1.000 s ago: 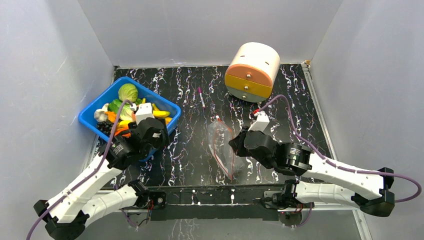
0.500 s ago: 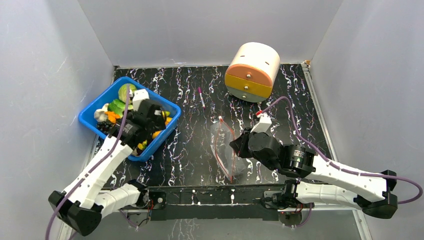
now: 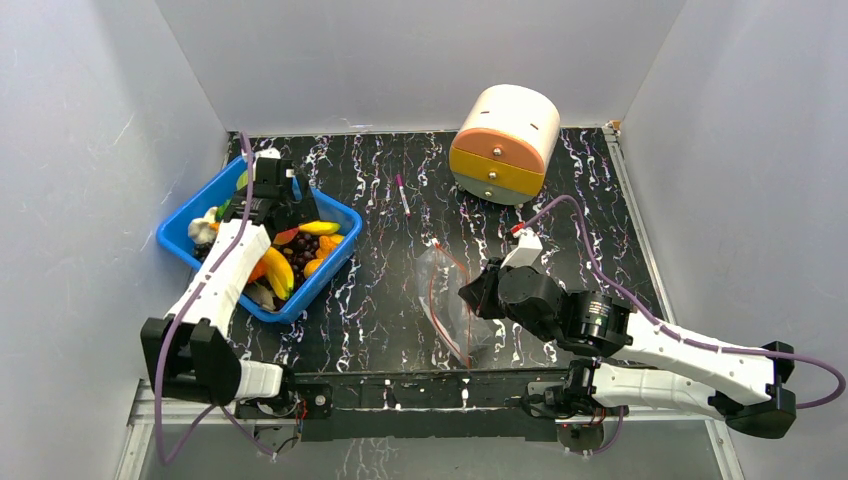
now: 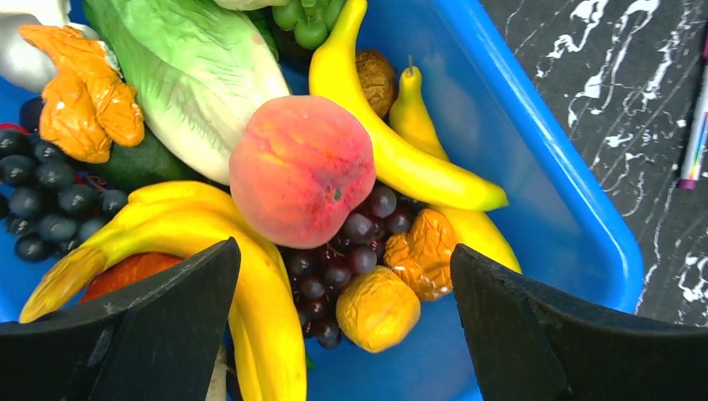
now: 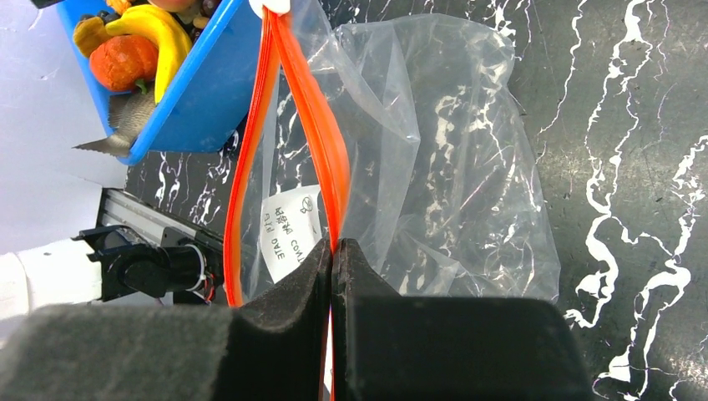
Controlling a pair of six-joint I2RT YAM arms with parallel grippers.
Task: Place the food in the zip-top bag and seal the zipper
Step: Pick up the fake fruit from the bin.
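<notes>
The food lies in a blue bin: a peach, yellow bananas, dark grapes, a green leafy vegetable and wrinkled orange pieces. My left gripper hangs open over this pile, with nothing between its jaws; in the top view it is above the bin's far part. The clear zip-top bag hangs over the table's front middle. My right gripper is shut on one side of its red-orange zipper, and the other side bows away, so the mouth gapes.
A round cream-and-orange drawer unit stands at the back. A pink pen lies between it and the bin. Grey walls close in the left, back and right sides. The bin's near corner is close to the bag's mouth.
My left arm has swung from the bin's near edge over it towards the back. The right gripper keeps its hold on the bag's strip and has barely moved.
</notes>
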